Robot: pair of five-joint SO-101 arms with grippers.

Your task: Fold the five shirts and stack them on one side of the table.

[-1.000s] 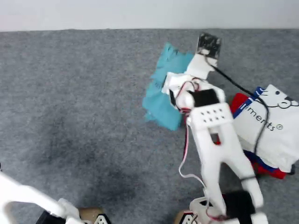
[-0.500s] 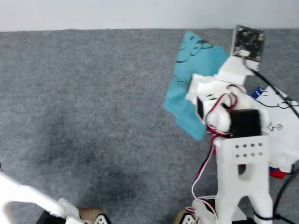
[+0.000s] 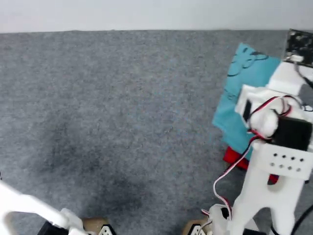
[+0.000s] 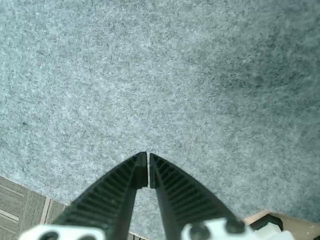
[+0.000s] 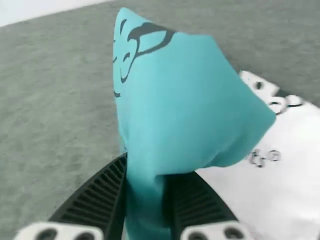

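Right hand [image 5: 145,170] grasps crumpled teal fabric shirt [image 5: 175,110] over white printed shirt [image 5: 280,185]. Left hand [image 4: 148,162] is clenched empty, well apart from it.

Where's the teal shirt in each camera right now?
High view: teal shirt at far right, just beyond the red shirt.
Right wrist view: hanging from the right tool, white shirt behind.
Left wrist view: left tool, shut, over the grey mat.
Shared landmark: the grey mat.
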